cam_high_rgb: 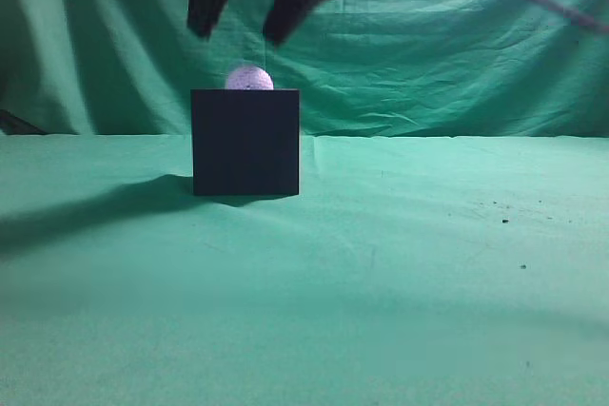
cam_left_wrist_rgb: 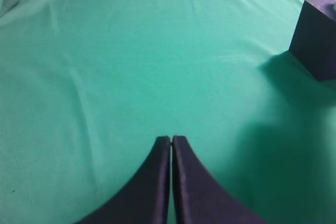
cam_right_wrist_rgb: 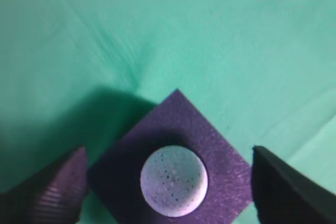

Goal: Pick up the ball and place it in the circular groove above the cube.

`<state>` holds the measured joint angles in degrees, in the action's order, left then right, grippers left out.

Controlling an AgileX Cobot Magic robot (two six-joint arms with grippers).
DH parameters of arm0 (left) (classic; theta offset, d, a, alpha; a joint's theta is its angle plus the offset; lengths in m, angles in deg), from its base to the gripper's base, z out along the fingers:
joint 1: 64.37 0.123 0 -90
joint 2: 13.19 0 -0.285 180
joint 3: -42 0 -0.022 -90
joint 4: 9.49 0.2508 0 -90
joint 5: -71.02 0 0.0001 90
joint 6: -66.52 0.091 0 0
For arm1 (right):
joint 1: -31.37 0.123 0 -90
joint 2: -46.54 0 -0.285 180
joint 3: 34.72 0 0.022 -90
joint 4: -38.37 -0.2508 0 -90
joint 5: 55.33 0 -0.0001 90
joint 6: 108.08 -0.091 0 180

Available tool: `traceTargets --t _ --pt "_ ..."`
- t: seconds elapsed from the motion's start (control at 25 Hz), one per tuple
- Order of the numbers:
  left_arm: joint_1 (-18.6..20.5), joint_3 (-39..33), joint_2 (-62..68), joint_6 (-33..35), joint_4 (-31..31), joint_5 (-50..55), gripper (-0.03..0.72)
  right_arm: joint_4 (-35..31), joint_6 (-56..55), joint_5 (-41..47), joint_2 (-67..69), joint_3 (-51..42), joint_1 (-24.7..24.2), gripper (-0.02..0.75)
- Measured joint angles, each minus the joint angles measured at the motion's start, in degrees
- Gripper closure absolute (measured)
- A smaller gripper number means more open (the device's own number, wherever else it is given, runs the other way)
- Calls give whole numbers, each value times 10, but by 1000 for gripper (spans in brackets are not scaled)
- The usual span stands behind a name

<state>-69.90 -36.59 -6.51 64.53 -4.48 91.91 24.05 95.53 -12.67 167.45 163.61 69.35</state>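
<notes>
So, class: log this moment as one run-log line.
ball: seated atop cube | right tool: open, above ball | left tool: shut, away

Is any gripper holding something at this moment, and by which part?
Nothing is held. The right gripper is open above the ball, which sits on top of the cube. The left gripper is shut on nothing.

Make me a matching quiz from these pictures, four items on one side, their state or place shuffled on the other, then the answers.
Items:
1. golf ball
2. black cube
3. left end effector
4. right end effector

States:
A. open, above the cube, holding nothing
B. shut, over bare cloth
C. seated on top of the cube
D. standing on the green cloth

Pairs: 1-C, 2-D, 3-B, 4-A
</notes>
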Motion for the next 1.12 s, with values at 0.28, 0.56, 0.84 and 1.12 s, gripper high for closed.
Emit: traceTargets --t 0.28,0.56,0.84,1.12 --pt "0 0 0 0 0 0 688 35 -50 198 -71 98 0 636" --pt "0 0 0 0 0 0 688 105 -159 289 -151 117 0 738" --pt "0 0 0 0 0 0 688 116 -211 294 -323 15 0 738" --pt "0 0 0 0 0 0 688 121 -231 299 -485 -147 0 738"
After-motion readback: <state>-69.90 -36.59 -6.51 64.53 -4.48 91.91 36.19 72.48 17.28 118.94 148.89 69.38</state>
